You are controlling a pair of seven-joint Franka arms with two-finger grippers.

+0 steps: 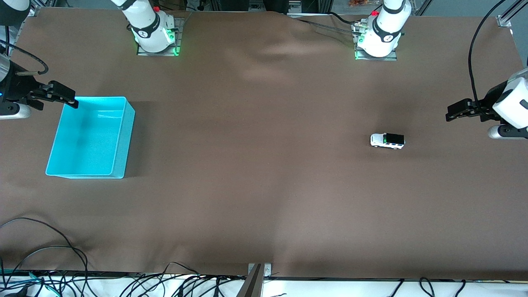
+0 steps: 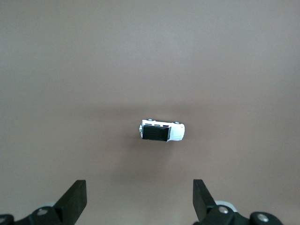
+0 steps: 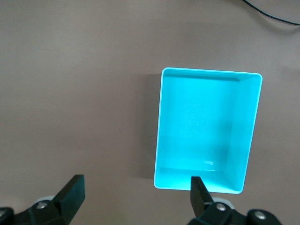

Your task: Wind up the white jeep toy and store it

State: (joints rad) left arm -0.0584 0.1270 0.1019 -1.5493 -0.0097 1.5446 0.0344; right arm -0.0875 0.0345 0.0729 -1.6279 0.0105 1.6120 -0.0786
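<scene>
The white jeep toy (image 1: 387, 140) stands on its wheels on the brown table cover, toward the left arm's end; its roof is black. It also shows in the left wrist view, the jeep (image 2: 161, 131) lying well clear of the fingertips. My left gripper (image 1: 451, 113) (image 2: 139, 186) hangs open and empty above the table, beside the jeep. The turquoise bin (image 1: 126, 136) (image 3: 243, 131) sits empty toward the right arm's end. My right gripper (image 1: 70, 99) (image 3: 137, 180) hovers open and empty over the bin's corner.
The two arm bases (image 1: 154, 33) (image 1: 377, 37) stand along the table's edge farthest from the front camera. Loose black cables (image 1: 49, 255) lie at the nearest edge. The cover is wrinkled (image 1: 272, 53) between the bases. Bare brown cover lies between bin and jeep.
</scene>
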